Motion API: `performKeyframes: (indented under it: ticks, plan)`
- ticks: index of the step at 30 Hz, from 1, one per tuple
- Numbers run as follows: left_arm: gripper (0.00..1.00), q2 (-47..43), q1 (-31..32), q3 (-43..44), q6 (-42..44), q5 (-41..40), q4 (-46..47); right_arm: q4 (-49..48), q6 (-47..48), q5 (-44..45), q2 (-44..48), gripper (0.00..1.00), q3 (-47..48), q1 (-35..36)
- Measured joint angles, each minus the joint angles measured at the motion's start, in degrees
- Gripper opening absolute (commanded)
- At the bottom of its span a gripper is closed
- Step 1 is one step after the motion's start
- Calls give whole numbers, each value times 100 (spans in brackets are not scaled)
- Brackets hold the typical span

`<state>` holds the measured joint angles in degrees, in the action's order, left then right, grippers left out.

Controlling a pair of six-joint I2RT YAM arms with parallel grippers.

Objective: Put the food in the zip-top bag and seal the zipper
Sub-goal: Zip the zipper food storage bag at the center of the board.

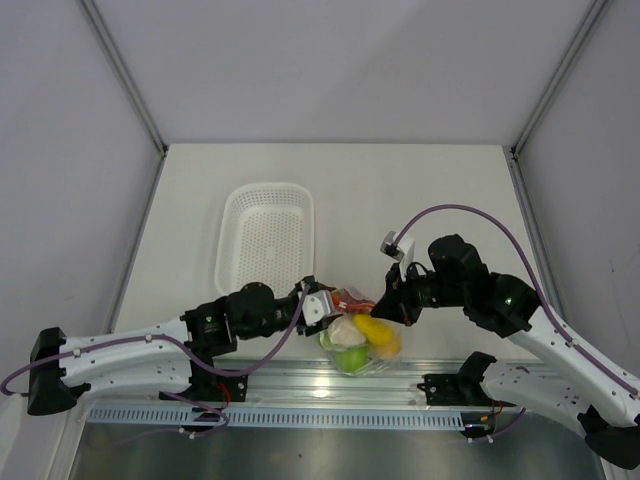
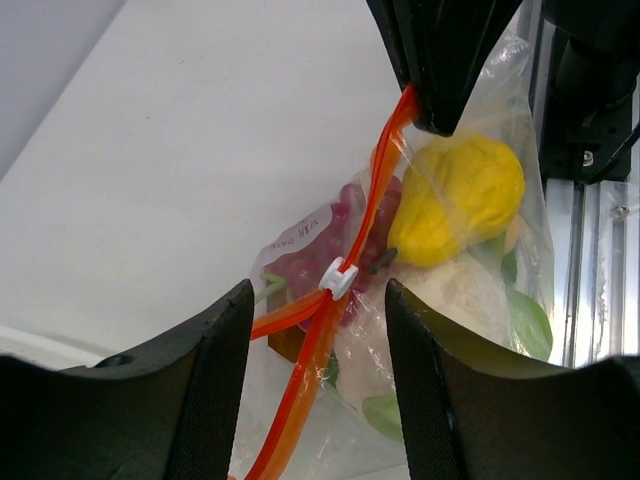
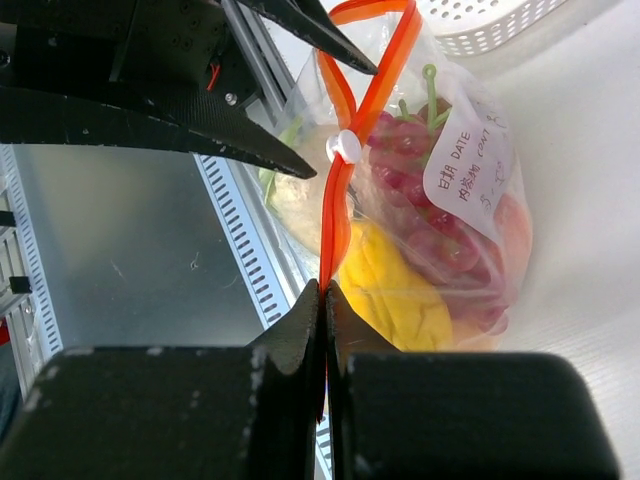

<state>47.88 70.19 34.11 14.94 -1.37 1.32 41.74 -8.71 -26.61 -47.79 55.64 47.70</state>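
– Closing the zipper (image 2: 378, 190) looks like the step in hand; how is it done well?
– The right claw (image 3: 323, 300) is pinched together on one end of the orange-red strip and holds it taut. The left claw (image 2: 320, 300) stands apart, a finger on either side of the white slider (image 2: 338, 277), gripping nothing that I can see. I would bring it together squarely on the slider, not on the film beside it, then draw it along the strip away from the right claw, keeping the line straight.
– And where is the zip-top bag (image 1: 362, 342)?
– At the near edge of the desk (image 1: 420, 200), between the two arms, by the metal rail (image 1: 280, 385). The food is inside: a yellow fruit (image 2: 465, 195), purple-red grapes (image 3: 420, 235), something white and something green. The white basket (image 1: 265, 240) lies well behind it.
– What can't you make out?
– Whether the stretch between the slider and the right claw is truly mated. Past the slider the strip splits in two, so that part looks open. Its far end runs out of the left wrist view, and from above the arms cover the mouth
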Motion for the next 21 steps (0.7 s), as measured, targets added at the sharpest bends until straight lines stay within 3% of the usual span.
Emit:
performKeyframes:
  ticks: [5,21]
  plan:
    - [40,24,-50,-4,332,81,129,0,28,-44,2,0,0,-11]
    - [43,481,-323,160,629,1237,-105,50,87,-90,22,0,0,-31]
